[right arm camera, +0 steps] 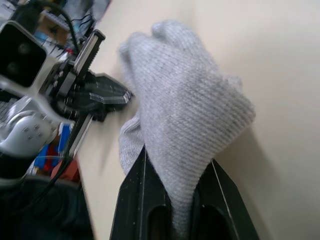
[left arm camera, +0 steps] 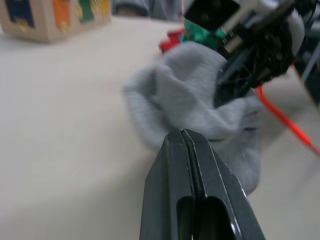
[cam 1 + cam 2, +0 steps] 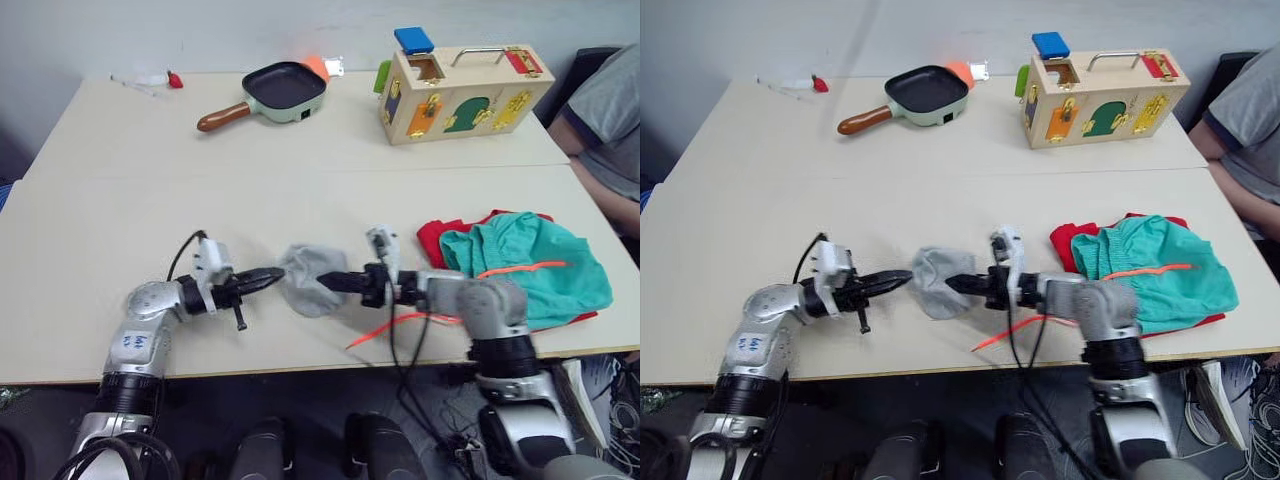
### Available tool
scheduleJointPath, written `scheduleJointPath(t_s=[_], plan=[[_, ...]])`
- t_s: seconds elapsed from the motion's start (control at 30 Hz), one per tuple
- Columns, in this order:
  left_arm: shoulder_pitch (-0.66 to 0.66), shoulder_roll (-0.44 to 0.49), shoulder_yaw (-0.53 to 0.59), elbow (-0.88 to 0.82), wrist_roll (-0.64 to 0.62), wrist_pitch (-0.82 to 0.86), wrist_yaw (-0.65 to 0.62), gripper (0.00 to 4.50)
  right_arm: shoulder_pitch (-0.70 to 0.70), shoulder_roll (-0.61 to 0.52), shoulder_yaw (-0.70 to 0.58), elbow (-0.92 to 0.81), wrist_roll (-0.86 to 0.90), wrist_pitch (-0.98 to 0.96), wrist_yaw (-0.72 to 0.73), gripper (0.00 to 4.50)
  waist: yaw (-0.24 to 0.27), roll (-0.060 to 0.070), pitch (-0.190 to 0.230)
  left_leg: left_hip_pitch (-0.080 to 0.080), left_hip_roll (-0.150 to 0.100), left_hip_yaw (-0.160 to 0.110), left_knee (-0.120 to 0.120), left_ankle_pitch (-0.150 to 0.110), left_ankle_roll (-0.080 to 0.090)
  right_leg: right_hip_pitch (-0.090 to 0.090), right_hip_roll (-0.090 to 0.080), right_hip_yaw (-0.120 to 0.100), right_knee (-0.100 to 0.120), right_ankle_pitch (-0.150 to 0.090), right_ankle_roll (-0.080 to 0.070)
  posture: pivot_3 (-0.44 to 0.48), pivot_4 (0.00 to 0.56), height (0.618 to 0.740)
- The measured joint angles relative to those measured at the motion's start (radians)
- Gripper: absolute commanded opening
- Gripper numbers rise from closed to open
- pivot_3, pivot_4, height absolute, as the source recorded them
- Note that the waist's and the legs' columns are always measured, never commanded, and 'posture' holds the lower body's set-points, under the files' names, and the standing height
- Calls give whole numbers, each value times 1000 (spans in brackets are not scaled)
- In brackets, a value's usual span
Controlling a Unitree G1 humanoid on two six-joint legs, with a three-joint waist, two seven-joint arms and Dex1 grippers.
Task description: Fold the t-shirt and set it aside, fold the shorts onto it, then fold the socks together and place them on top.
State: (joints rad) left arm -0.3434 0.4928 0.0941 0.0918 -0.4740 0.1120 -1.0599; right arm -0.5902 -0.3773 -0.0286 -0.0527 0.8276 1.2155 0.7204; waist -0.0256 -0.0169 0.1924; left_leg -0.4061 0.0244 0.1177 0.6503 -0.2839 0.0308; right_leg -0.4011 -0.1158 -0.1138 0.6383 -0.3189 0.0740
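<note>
Beige tables (image 3: 300, 200) against pale wall (image 3: 200, 30)

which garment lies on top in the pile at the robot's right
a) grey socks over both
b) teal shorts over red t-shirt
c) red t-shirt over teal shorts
b: the teal shorts cover most of the red t-shirt, whose edges peek out underneath; the grey socks sit apart, between the grippers.

Light grey knit socks (image 3: 312, 279) at centre, teal shorts (image 3: 530, 265) with orange drawstring (image 3: 515, 268) right, red t-shirt (image 3: 432, 238) beneath, black-fingered grippers, beige table (image 3: 300, 170), pale green pan (image 3: 280, 90) upper centre.
</note>
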Motion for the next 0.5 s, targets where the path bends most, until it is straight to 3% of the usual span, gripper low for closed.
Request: scheduleJointPath(t_s=[0.17, 0.3, 0.43, 0.5], plan=[[78, 154, 69, -258, -119, 162, -18, 1853, 37, -516, -102, -59, 103, 67, 337, 3, -1, 6, 3, 2, -1, 0, -2, -3, 4, 6, 0, -2, -13, 1, 2, 0, 150, 740], [107, 162, 95, -340, -192, 266, 20, 3094, 43, -812, -49, 97, 0, -67, 609, 3, -2, 7, 4, 2, 0, 1, -1, -3, 3, 7, 1, -2, -14, 1, 2, 0, 150, 740], [146, 165, 88, -396, -210, 314, 35, 4351, -32, -914, 80, 349, -191, -248, 783, 3, -5, 7, 4, 4, 0, 4, 1, -3, 2, 7, 1, -1, -14, 1, 2, 0, 150, 740], [155, 159, 77, -409, -212, 329, 43, 4500, -96, -906, 168, 493, -302, -363, 829, 3, -4, 8, 5, 4, 0, 6, 1, -1, 2, 6, 1, 0, -14, 1, 2, 0, 150, 740]])
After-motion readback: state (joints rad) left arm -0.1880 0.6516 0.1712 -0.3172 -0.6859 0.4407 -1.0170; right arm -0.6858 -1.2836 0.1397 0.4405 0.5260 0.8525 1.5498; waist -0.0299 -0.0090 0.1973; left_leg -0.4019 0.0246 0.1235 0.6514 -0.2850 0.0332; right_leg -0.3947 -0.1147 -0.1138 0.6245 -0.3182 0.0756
